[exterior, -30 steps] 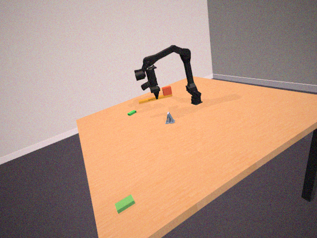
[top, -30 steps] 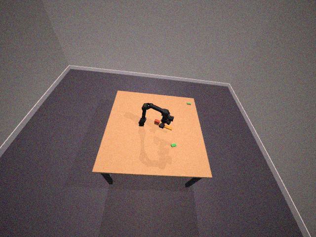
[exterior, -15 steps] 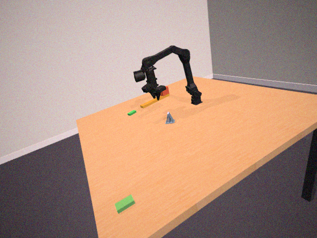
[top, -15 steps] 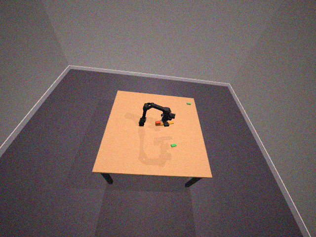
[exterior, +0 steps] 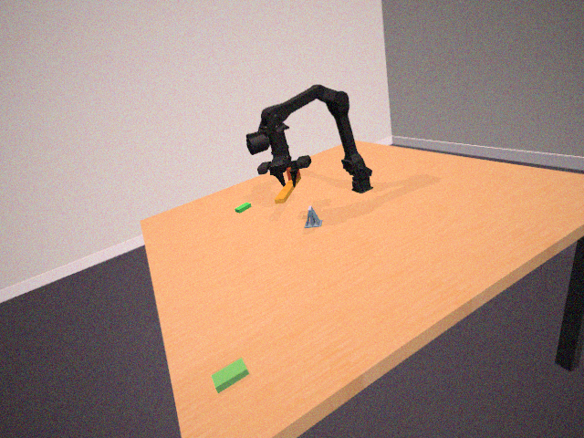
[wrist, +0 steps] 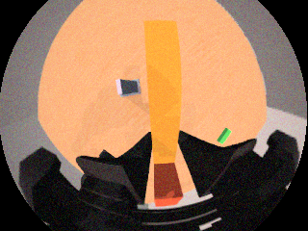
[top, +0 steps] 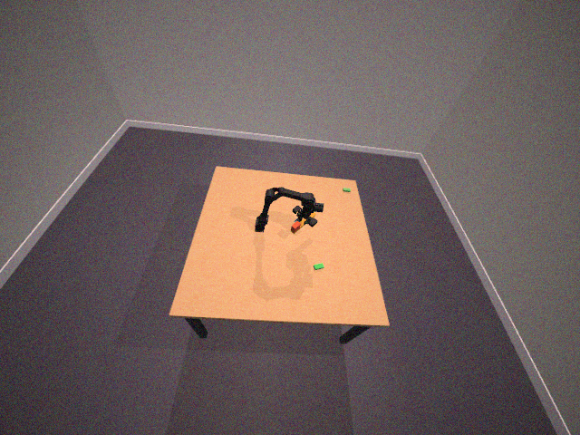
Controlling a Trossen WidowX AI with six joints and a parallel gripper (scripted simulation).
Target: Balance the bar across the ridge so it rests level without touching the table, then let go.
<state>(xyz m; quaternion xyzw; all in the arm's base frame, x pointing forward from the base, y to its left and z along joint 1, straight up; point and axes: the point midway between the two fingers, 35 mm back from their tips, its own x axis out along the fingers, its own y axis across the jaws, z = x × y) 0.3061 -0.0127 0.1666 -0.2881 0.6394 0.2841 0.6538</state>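
Gripping the long orange bar (top: 302, 225) (exterior: 284, 192) (wrist: 164, 72), the black 2-fingered hand (top: 304, 220) (exterior: 289, 185) (wrist: 164, 134) is closed on it above the wooden table (top: 225, 290) (exterior: 377, 283) (wrist: 96, 48). A red block (top: 295, 227) (exterior: 293, 173) (wrist: 167, 180) sits at 1 end of the bar, at 6 o'clock in the wrist view. The small blue-grey wedge-shaped ridge (exterior: 312, 219) (wrist: 129, 87) stands apart on the table, towards 4 o'clock from the bar in the exterior view. There, 1 flat green block (top: 318, 265) (exterior: 243, 207) (wrist: 224, 136) lies at the bar's 8 o'clock, and a 2nd green block (top: 346, 189) (exterior: 230, 375) lies well apart at the ridge's 7 o'clock.
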